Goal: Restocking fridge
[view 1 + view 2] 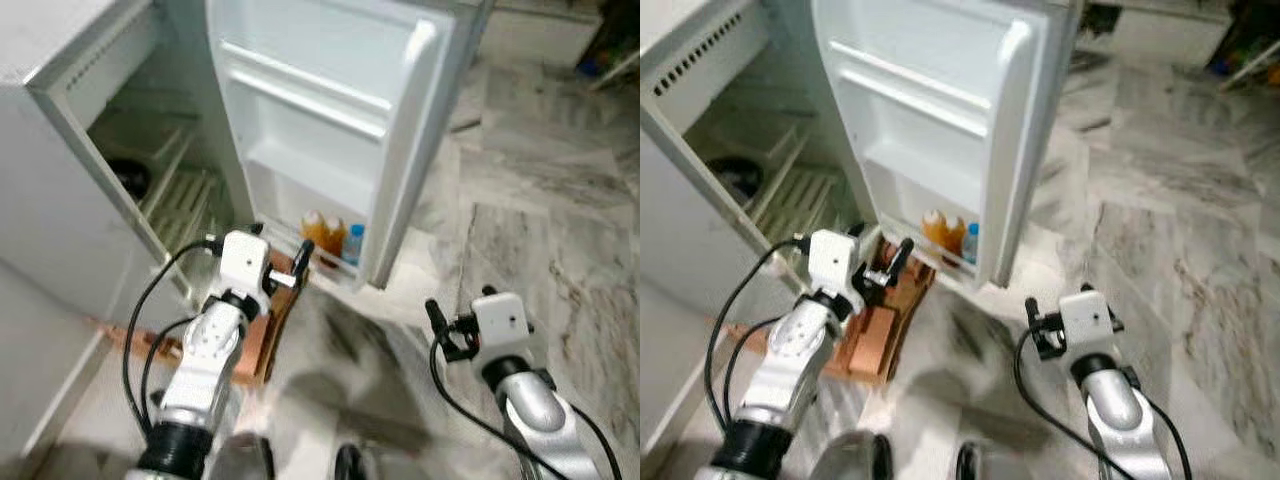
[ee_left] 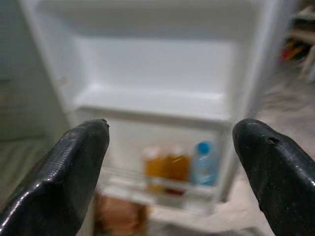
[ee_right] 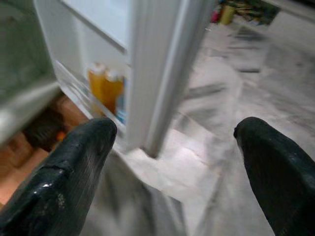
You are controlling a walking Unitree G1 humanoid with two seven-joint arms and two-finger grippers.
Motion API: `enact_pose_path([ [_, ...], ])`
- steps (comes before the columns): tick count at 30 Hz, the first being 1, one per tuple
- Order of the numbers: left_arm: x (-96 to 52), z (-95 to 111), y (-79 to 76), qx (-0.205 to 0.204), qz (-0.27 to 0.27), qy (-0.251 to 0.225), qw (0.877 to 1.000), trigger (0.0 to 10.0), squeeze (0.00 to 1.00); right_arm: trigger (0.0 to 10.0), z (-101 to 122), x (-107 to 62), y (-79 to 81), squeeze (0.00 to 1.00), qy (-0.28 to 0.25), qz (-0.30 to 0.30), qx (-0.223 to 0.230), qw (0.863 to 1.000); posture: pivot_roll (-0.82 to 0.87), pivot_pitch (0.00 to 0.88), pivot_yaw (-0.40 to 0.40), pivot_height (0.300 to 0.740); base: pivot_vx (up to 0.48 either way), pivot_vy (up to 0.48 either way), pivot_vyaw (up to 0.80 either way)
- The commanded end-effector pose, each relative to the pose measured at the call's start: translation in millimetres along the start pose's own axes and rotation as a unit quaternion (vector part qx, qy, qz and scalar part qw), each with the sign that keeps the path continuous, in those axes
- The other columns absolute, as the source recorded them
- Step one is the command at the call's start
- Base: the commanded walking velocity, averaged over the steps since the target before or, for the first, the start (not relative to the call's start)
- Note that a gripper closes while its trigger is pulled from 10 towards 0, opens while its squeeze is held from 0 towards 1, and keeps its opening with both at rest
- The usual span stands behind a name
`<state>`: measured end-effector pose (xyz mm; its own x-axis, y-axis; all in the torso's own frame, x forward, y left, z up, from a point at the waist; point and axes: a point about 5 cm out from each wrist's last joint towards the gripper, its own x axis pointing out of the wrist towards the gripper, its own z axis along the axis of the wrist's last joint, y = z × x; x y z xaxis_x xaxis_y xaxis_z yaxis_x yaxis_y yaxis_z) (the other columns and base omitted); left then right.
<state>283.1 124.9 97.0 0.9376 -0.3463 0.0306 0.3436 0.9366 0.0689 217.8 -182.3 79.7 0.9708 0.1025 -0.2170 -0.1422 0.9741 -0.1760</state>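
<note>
- The fridge (image 1: 60,150) stands open, its door (image 1: 330,120) swung wide toward the robot. The bottom door shelf (image 2: 162,189) already holds two orange bottles (image 1: 323,235) and a blue-capped one (image 1: 353,243).
- Left pincer (image 1: 285,270) sits low, just before that shelf, fingers (image 2: 64,172) spread wide and empty. If it pushes in at this height it could knock the bottles over, since they stand close together at the shelf's front rail.
- Right pincer (image 1: 440,330) hangs over the marble floor (image 1: 540,220), off the door's free edge, also spread and carrying nothing. A careless swing inward would clip that edge and shove the door partly closed onto the left arm.
- A brown wooden crate (image 1: 875,330) lies on the floor under the left arm, touching or nearly touching the fridge base. A step forward risks a foot catching it.
- Neither pincer carries stock, so I'd guess restocking can't proceed until something is fetched; turning away with the door this wide invites a bump.
- The pictures are blurred, which makes a misjudged reach more likely.
</note>
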Motion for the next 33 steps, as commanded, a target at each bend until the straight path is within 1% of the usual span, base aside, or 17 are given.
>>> enact_pose_path([
  [1,-0.2,0,-3.9,-0.003,-0.003,0.002,1.0,10.0,0.0,10.0,-4,-2.2,-5.3,0.0,0.01,-0.005,0.007,1.0,0.01,0.145,0.0,0.74,0.428,0.0,0.0],
  [4,-0.6,0,-3.1,-0.002,0.001,0.003,1.0,10.0,0.0,10.0,-3,0.4,-1.8,0.0,0.007,0.001,0.014,1.0,0.01,0.146,0.0,0.74,0.436,0.0,0.0],
  [10,2.3,1,-8.8,-0.003,-0.01,0.005,1.0,10.0,0.0,10.0,-2,5.3,-1.0,0.0,0.005,0.002,0.018,1.0,0.0,0.14,0.0,0.74,0.437,0.0,0.0],
  [18,4.9,0,-13.4,-0.004,-0.016,0.007,1.0,10.0,0.0,10.0,-2,6.8,-0.3,0.0,0.004,0.003,0.02,1.0,0.0,0.14,0.002,0.74,0.434,0.0,0.0],
  [25,10.4,2,-20.5,-0.002,-0.027,0.005,1.0,10.0,0.0,10.0,-3,7.8,0.4,0.0,0.005,0.004,0.022,1.0,0.0,0.14,0.002,0.74,0.433,0.0,0.0],
  [33,10.8,2,-21.3,-0.001,-0.028,0.004,1.0,10.0,0.0,10.0,-4,8.9,0.6,0.0,0.005,0.003,0.022,1.0,0.0,0.14,0.004,0.74,0.434,0.0,0.0],
])
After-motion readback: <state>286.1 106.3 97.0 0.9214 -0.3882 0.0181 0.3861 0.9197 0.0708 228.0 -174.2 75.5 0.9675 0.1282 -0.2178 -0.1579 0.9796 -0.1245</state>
